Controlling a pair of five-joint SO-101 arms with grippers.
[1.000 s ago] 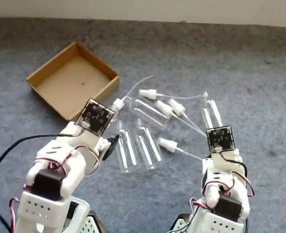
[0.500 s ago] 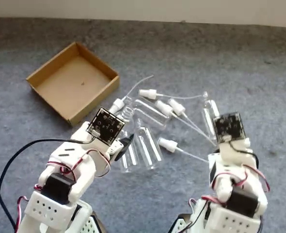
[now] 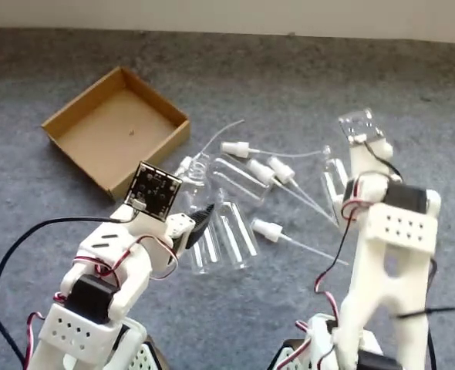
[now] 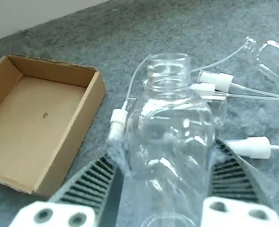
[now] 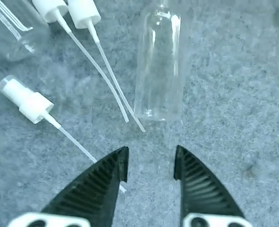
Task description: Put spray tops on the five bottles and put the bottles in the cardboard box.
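**Right arm (image 3: 389,231) rears up while left arm (image 3: 108,270) grips a bottle**

Since half a second ago, the right arm has swung from a low crouch to stand tall. The left arm's wrist has turned slightly beside the cardboard box (image 3: 116,127).

Seen from above, the box sits open-topped on grey carpet (image 3: 412,92). Just beside the box's near corner, the left arm carries the held bottle (image 3: 199,167), clear and with no top on it. Other loose bottles (image 3: 235,231) lie side by side a little farther from the box. The far bottle (image 3: 334,181) lies farthest from the box, beside the right arm. White spray tops (image 3: 260,171) with long thin tubes lie scattered between the box and the far bottle.

From the left wrist, the left gripper (image 4: 165,156) is closed on the held bottle, with a ribbed finger pressed to each side. The bottle's open threaded neck points away from the camera. One of the spray tops (image 4: 117,124) lies between this bottle and the box's wall (image 4: 90,118). Others lie on the side away from the box.

From the right wrist, the right gripper (image 5: 150,153) is partly open, with a narrow gap between its black fingers, and holds nothing. It hangs over bare carpet just short of the far bottle's base (image 5: 161,61). Two thin tubes run alongside that bottle, and another of the spray tops (image 5: 26,99) lies near.
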